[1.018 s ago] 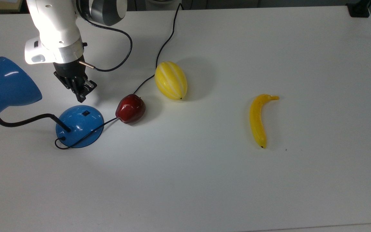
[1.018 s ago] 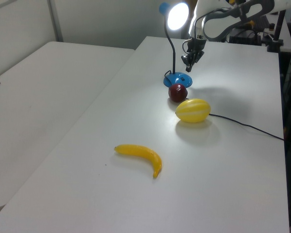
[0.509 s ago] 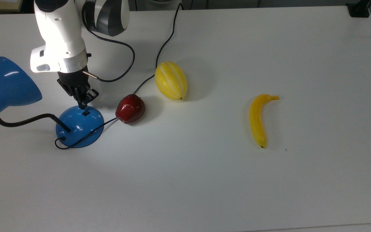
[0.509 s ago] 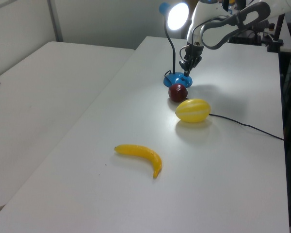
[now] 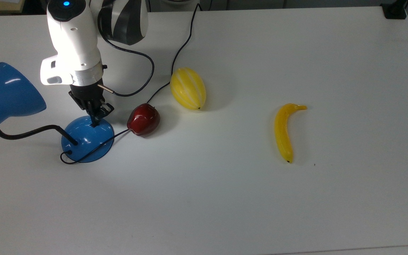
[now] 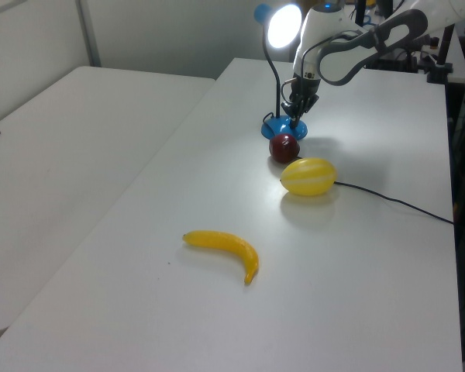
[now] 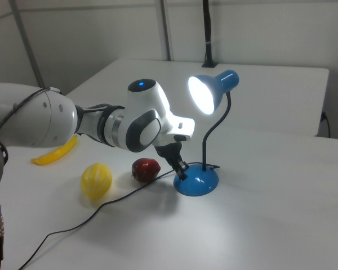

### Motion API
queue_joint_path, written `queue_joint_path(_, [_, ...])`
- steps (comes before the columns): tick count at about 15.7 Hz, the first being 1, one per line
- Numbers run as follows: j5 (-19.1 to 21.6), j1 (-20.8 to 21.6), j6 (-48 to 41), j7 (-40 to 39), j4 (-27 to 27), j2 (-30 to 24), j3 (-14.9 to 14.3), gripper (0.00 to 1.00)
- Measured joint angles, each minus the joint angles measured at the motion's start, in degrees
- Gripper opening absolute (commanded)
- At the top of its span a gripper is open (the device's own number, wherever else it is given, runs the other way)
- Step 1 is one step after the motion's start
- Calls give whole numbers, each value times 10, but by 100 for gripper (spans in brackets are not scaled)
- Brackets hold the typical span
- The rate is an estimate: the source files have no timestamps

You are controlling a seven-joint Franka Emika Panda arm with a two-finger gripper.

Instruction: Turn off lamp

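Jaws (image 5: 95, 119) narrow, tips touching base of lit lamp (image 5: 87, 139); apple (image 5: 143, 119) just beside.

- We see the lamp (image 5: 9, 95) (image 6: 283, 27) (image 7: 211, 93) standing upright on the white table; its glossy blue cone shade glows, so it is lit.
- Its black bendy neck (image 7: 214, 132) rises curved from the round blue base (image 5: 85, 140) (image 7: 198, 182).
- Its black cord (image 5: 182, 46) runs away over the table.
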Motion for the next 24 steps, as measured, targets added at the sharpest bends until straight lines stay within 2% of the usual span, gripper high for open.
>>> queue_joint_path(7, [-8,1,0,2,0,4,0,0])
queue_joint_path(12, [-33,5,0,18,-1,5,0,0])
queue_joint_path(24, [-33,6,-23,18,1,2,0,0])
